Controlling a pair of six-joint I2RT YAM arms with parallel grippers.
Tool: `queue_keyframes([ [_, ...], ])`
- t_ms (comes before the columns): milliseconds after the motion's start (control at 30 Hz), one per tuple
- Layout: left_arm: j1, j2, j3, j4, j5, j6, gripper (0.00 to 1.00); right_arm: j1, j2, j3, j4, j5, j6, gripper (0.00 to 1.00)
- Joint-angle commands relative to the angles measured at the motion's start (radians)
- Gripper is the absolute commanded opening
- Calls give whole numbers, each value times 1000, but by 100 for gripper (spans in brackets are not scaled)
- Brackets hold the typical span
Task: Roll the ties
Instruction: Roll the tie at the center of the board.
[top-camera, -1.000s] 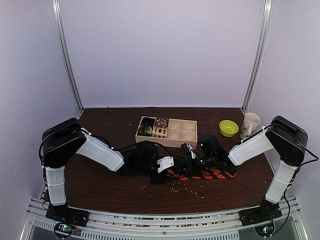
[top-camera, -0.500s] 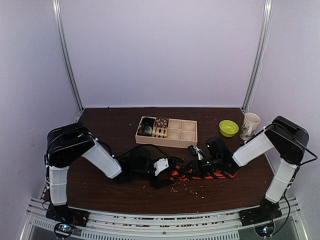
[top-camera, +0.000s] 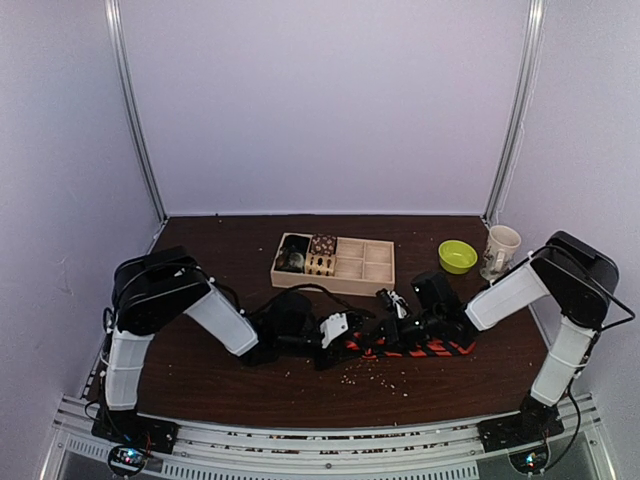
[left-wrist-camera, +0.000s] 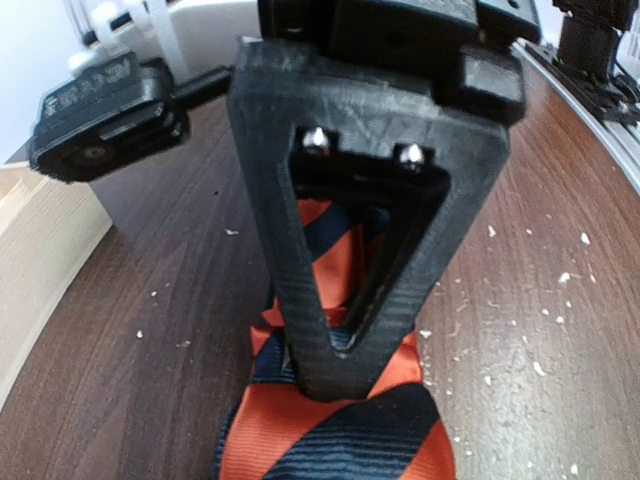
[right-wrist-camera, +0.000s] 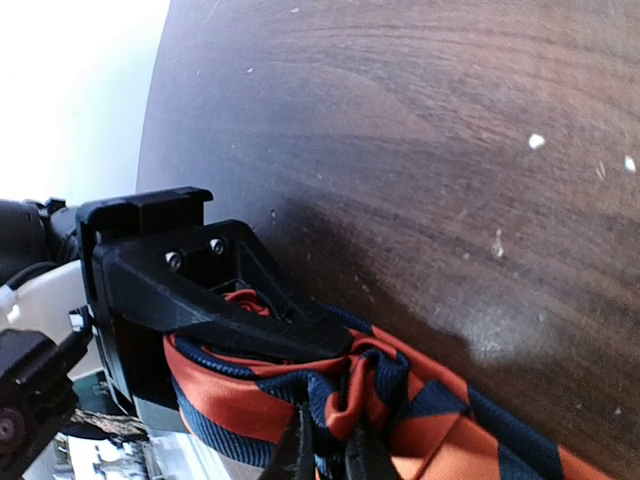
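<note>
The tie (top-camera: 425, 350), with red-orange and dark diagonal stripes, lies flat on the brown table right of centre. Its left end is bunched between the two grippers. My left gripper (top-camera: 348, 335) is closing on that end. In the left wrist view one V-shaped finger hangs over the tie (left-wrist-camera: 330, 440). In the right wrist view the tie (right-wrist-camera: 450, 440) loops around the left gripper's black fingers (right-wrist-camera: 250, 325). My right gripper (right-wrist-camera: 330, 455) pinches a fold of the tie right beside them. It also shows in the top view (top-camera: 388, 322).
A wooden tray (top-camera: 365, 283) with compartments stands behind the grippers, with small patterned fabric rolls in its left cells. A green bowl (top-camera: 457, 256) and a mug (top-camera: 500, 248) stand at the back right. Pale crumbs (top-camera: 375, 375) dot the table in front of the tie.
The left arm's shoulder and elbow have swung right, towards the centre. Its gripper stays at the tie's left end. The right gripper has shifted slightly right and still holds the tie.
</note>
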Motion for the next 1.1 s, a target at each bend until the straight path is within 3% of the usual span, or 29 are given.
queue_keyframes([
  [0,3,-59,-3,-231,-43,52,30,-11,-63,-23,-134,84,-5,26],
  [100,3,-96,-1,-341,-76,66,29,-15,-141,-9,-165,85,-11,39],
  [167,3,-101,36,-451,-89,79,29,-13,-168,4,-169,71,2,42],
  [467,3,-98,80,-557,-92,68,31,62,-90,96,-182,14,30,44],
  [567,3,-98,81,-559,-85,71,31,64,-53,111,-192,30,17,35],
  [733,3,-98,80,-554,-83,73,32,56,-19,111,-226,60,-8,0],
  [833,6,-102,77,-540,-81,78,39,40,-15,77,-219,65,-10,0],
  [967,11,-123,77,-494,-69,78,63,7,-6,24,-189,60,-5,0],
  [1067,16,-150,69,-415,-66,70,72,-21,8,-7,-171,57,-3,0],
])
